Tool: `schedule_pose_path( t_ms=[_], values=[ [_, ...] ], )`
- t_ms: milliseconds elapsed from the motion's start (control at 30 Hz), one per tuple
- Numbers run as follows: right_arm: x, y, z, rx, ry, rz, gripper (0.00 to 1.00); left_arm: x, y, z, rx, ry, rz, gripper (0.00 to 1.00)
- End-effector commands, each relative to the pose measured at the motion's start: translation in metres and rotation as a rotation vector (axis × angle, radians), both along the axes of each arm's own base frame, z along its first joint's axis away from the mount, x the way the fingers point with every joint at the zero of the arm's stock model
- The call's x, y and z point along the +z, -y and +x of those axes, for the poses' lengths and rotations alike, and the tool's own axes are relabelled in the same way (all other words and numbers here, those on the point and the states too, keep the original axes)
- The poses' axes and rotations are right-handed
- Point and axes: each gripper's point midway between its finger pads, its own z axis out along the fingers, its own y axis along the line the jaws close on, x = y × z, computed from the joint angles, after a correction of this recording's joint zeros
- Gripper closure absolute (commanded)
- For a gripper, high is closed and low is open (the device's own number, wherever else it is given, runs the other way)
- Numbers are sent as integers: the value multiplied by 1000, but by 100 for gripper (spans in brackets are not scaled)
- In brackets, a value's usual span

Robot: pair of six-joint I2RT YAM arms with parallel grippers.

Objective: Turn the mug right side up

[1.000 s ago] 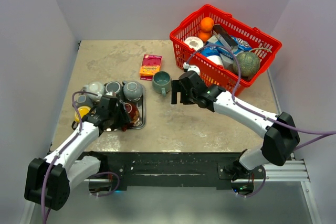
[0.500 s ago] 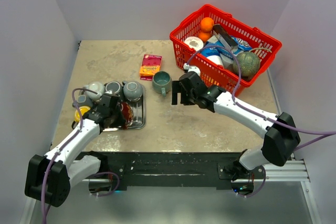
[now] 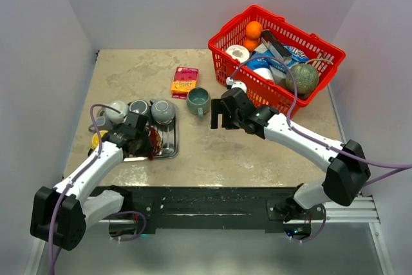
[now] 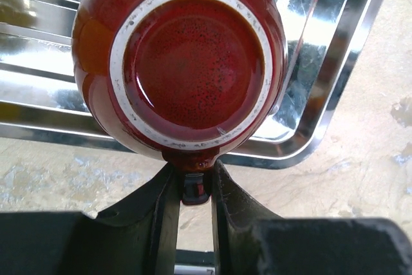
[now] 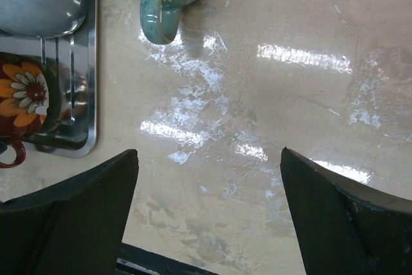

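Observation:
The red mug (image 4: 193, 62) lies upside down on the steel tray (image 4: 347, 75), its ringed base facing the left wrist camera. My left gripper (image 4: 193, 188) is shut on the mug's handle at the tray's near edge. From above, the mug (image 3: 156, 138) and the left gripper (image 3: 145, 143) sit at the tray's (image 3: 172, 149) front. The right wrist view catches the mug's flower pattern (image 5: 22, 104). My right gripper (image 3: 217, 119) hovers open over bare table, holding nothing.
Grey mugs (image 3: 163, 111) stand at the back of the tray. A teal mug (image 3: 198, 100) sits upright on the table near the right gripper. A snack packet (image 3: 185, 80) lies behind it. A red basket (image 3: 277, 56) of goods fills the back right.
My left gripper has closed on the red mug's handle and shifted slightly toward the tray. The right arm has stayed put.

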Motion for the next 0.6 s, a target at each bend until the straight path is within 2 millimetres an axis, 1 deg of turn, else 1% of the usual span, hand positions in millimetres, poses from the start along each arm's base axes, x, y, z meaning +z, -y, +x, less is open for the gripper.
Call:
schedule_pose_path(
  t_ms=[0, 100, 133, 233, 267, 300, 333, 367, 400, 433, 467, 500, 533, 567],
  values=[
    [19, -9, 0, 20, 30, 80, 6, 61, 17, 35, -45, 190, -62, 100],
    [26, -14, -3, 45, 41, 116, 6, 90, 28, 41, -71, 254, -124, 100],
    [31, -17, -2, 55, 54, 137, 6, 99, 31, 42, -76, 270, -141, 100],
    [50, -27, -6, 107, 89, 207, 6, 135, 45, 46, -101, 342, -229, 100],
    [59, -29, -8, 124, 105, 233, 6, 158, 53, 49, -123, 392, -278, 100],
    [65, -35, -13, 166, 107, 264, 6, 178, 62, 46, -151, 432, -342, 100],
    [75, -41, -13, 187, 128, 299, 6, 195, 67, 48, -165, 478, -378, 100],
    [87, -43, -17, 211, 147, 336, 6, 221, 71, 49, -178, 534, -412, 100],
    [96, -49, -23, 246, 149, 380, 5, 235, 76, 48, -198, 560, -447, 100],
    [107, -54, -25, 267, 163, 429, 5, 252, 79, 50, -212, 607, -468, 100],
    [121, -59, -28, 293, 174, 473, 4, 275, 82, 50, -226, 660, -493, 100],
    [136, -65, -38, 349, 169, 534, 4, 287, 86, 49, -243, 684, -524, 100],
    [150, -70, -40, 377, 197, 572, 4, 306, 89, 51, -262, 746, -555, 100],
    [164, -73, -43, 402, 215, 603, 4, 320, 93, 51, -280, 788, -586, 100]
  ],
)
